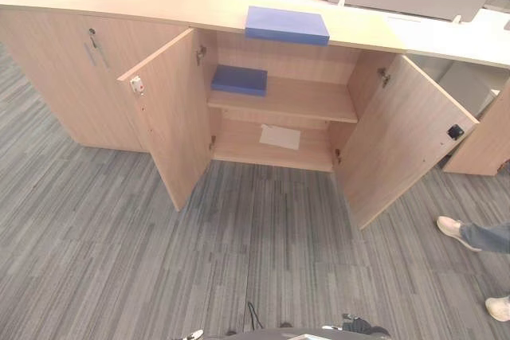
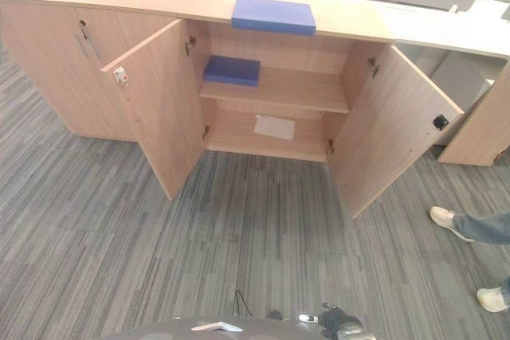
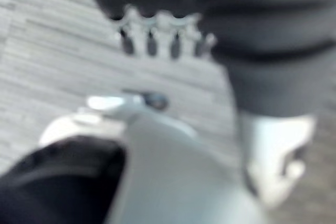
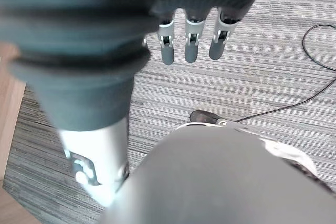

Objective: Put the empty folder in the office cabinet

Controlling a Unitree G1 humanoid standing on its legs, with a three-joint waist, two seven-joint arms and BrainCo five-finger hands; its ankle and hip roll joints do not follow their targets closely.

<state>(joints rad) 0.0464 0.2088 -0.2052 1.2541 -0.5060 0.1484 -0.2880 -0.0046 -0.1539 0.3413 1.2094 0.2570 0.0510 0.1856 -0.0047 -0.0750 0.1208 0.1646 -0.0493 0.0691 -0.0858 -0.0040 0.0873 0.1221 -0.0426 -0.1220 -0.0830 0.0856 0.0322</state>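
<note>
While my right hand (image 4: 190,43) hangs down over the grey striped carpet (image 1: 239,260), its fingers (image 4: 167,51) straight and relaxed with nothing in them, my left hand (image 3: 157,38) hangs the same way, fingers loose and empty above the same carpet. Well ahead of both hands stands the light wooden office cabinet (image 1: 80,77), its two middle doors (image 1: 171,109) swung wide. One flat blue rectangular folder (image 1: 286,24) lies on the cabinet's wooden top, well apart from either hand. A second, darker blue folder (image 1: 239,80) lies flat on the inner shelf (image 1: 303,99), toward its left end. Below that, a white sheet of paper (image 1: 280,136) lies on the bottom board. Off to my right, a person's legs in jeans with pale shoes (image 1: 454,230) stand on the carpet.
</note>
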